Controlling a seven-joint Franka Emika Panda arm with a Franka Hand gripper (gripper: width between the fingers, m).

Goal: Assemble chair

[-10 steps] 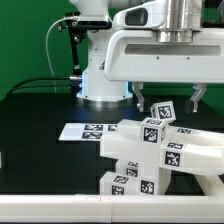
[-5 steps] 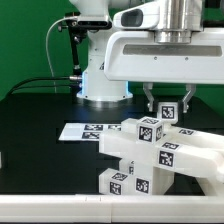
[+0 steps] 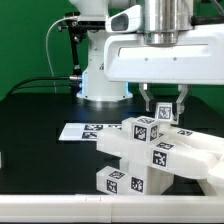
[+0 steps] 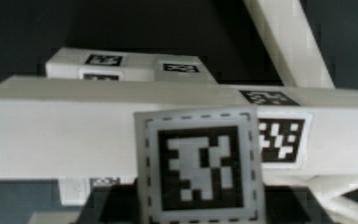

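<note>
Note that the fingers (image 3: pixel 163 108) have closed on the white blocky plastic chair assembly (image 3: pixel 155 152) resting mid-bench (image 3: pixel 40 120), near the marker board (image 3: pixel 88 130). They now grasp its top tagged cube; expect repositioning.

chair (image 3: pixel 150 155) on table (image 3: pixel 40 110); marker board (image 3: pixel 85 131) behind it; gripper (image 3: pixel 164 108) above chair

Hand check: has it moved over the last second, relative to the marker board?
No. The hand has stayed in place relative to the marker board, only turning and closing its fingers on the chair's top cube.
</note>
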